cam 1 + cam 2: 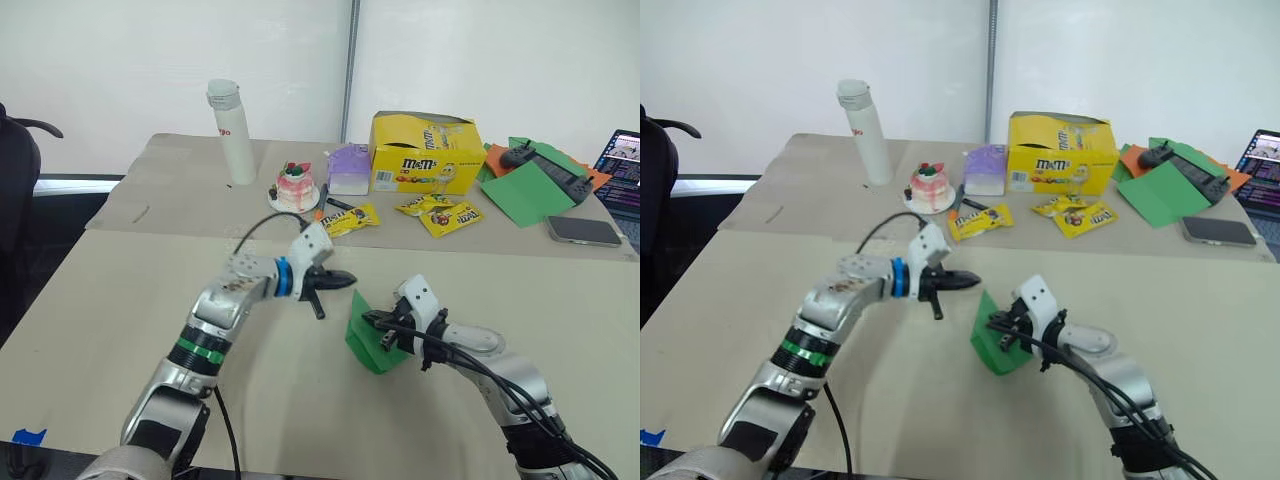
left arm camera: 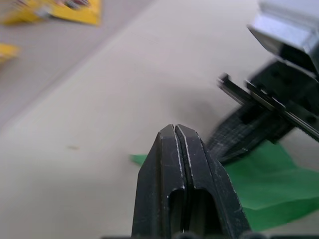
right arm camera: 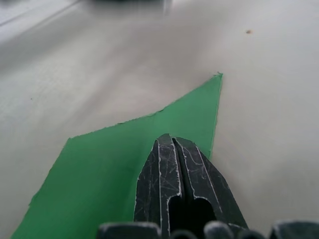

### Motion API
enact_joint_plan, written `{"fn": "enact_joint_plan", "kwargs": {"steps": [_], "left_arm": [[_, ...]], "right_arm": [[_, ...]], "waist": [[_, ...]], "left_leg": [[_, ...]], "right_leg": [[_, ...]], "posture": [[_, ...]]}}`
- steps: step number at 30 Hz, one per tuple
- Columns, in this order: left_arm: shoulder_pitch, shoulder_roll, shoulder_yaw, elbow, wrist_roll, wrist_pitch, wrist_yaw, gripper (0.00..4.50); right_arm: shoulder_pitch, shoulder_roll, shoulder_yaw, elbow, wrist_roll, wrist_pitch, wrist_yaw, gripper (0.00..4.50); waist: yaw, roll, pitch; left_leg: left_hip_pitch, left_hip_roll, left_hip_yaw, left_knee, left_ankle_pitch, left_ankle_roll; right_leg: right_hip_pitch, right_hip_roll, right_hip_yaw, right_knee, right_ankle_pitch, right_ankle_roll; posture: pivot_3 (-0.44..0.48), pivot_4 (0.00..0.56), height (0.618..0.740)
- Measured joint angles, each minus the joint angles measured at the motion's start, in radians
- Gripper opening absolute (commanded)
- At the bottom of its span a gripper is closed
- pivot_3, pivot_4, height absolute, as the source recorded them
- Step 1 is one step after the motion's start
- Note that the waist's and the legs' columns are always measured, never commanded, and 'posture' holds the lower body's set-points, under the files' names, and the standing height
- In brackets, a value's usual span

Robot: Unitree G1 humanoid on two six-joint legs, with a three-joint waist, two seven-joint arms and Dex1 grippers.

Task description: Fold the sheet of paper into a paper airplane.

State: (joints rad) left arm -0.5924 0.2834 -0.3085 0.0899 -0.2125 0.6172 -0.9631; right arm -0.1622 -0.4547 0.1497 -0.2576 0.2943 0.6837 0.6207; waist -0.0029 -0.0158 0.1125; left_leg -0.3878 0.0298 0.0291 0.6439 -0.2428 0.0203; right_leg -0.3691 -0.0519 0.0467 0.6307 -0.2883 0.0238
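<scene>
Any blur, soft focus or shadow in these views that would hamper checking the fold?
Left wrist view: the candy packets are soft and the right gripper slightly blurred; the left gripper is sharp. Right wrist view: the far table blurs, while the sheet of paper stays crisp. Left eye view: even light, faint shadow beside the paper.
</scene>
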Motion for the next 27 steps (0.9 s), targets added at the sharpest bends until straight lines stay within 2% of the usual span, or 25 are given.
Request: {"fn": "enact_joint_plan", "kwargs": {"steps": [6, 27], "left_arm": [[0.056, 0.026, -0.091, 0.022, 0.05, -0.002, -0.001, 0.03], [0.049, 0.003, -0.123, 0.043, 0.088, -0.046, 0.003, 0.03]], "right_arm": [[0.016, -0.012, -0.009, -0.018, 0.001, 0.004, -0.017, 0.0], [0.022, -0.029, -0.006, -0.048, 0.004, 0.027, -0.018, 0.0]], "waist": [[0.0, 0.0, 0.0], [0.005, 0.0, 0.0]], "left_leg": [[0.0, 0.0, 0.0, 0.0, 0.0, 0.0], [0.001, -0.001, 0.0, 0.0, 0.0, 0.0]], "right_leg": [[0.0, 0.0, 0.0, 0.0, 0.0, 0.0], [0.001, 0.0, 0.0, 0.0, 0.0, 0.0]], "posture": [[0.0, 0.15, 0.74], [0.0, 0.15, 0.74]]}}
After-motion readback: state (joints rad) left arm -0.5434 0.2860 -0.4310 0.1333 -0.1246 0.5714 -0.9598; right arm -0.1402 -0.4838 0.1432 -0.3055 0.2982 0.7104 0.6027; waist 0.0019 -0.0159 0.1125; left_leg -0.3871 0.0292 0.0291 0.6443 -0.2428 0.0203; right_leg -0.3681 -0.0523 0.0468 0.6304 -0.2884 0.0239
